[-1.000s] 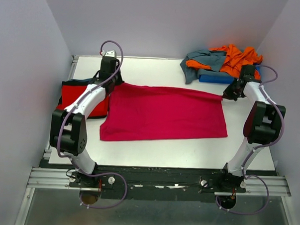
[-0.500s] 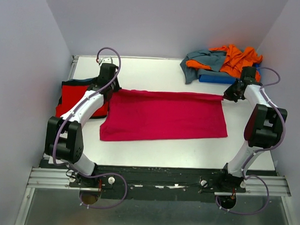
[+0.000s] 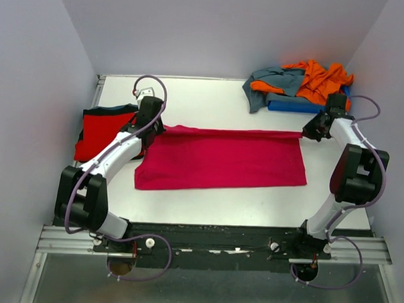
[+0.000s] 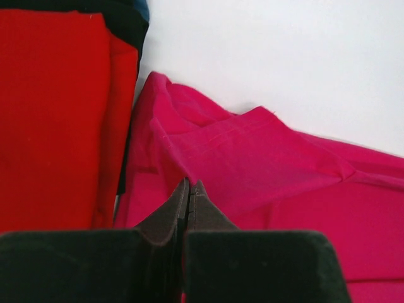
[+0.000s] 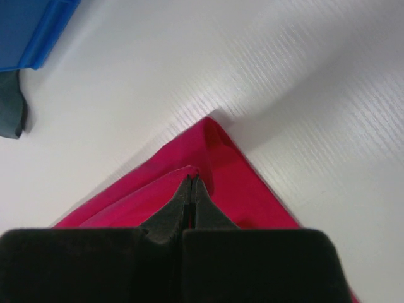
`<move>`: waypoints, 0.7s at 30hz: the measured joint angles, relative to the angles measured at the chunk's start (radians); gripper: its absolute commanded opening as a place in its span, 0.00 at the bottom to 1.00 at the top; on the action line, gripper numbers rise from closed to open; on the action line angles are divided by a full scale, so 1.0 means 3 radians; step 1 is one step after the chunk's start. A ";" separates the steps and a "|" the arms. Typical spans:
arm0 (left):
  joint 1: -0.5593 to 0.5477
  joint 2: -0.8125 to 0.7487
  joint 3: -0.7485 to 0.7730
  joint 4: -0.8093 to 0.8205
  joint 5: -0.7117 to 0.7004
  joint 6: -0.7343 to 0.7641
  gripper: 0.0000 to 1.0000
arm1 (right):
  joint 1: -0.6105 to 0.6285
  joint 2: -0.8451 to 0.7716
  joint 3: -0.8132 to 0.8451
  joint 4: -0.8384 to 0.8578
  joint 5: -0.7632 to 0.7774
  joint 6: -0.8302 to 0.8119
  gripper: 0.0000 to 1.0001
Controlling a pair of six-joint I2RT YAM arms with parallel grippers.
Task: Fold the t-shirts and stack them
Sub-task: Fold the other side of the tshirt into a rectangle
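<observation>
The white table (image 3: 206,199) carries everything. The magenta-pink t-shirt (image 3: 222,159) is the largest piece of cloth, spread across the middle of the surface. Its near part lies flat, while its far edge is doubled over and drawn in a straight line between the two arms. Against the left edge of the surface lies the bright red t-shirt (image 3: 99,133), folded flat and just beside the pink one's left end, with a black strip (image 3: 113,109) showing along its far side. In the far right corner the orange t-shirt (image 3: 319,79) and the grey-teal t-shirt (image 3: 272,84) sit crumpled in one heap. The grey-teal one spills toward the middle and the orange one lies nearer the right edge. Both rest on the blue tray (image 3: 291,106), which shows only as a low band under the near side of the heap. What else it may hold is hidden. The left gripper (image 4: 190,189) is clenched, its tips pressed together on a raised fold at the far left corner of the magenta-pink t-shirt, close to the red cloth. The right gripper (image 5: 190,183) is likewise clamped tight, nipping a ridge of the same shirt at its far right corner, near the tray.
</observation>
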 measured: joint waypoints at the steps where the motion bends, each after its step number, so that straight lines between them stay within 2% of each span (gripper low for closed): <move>1: -0.0003 -0.0028 -0.0043 -0.0015 -0.0013 -0.0015 0.00 | -0.0005 0.0000 -0.0037 0.0008 0.0000 0.0004 0.01; 21: -0.0084 -0.0487 -0.0657 -0.0192 -0.0092 -0.0153 0.00 | -0.0046 -0.0134 -0.0454 0.0169 -0.0003 0.0112 0.01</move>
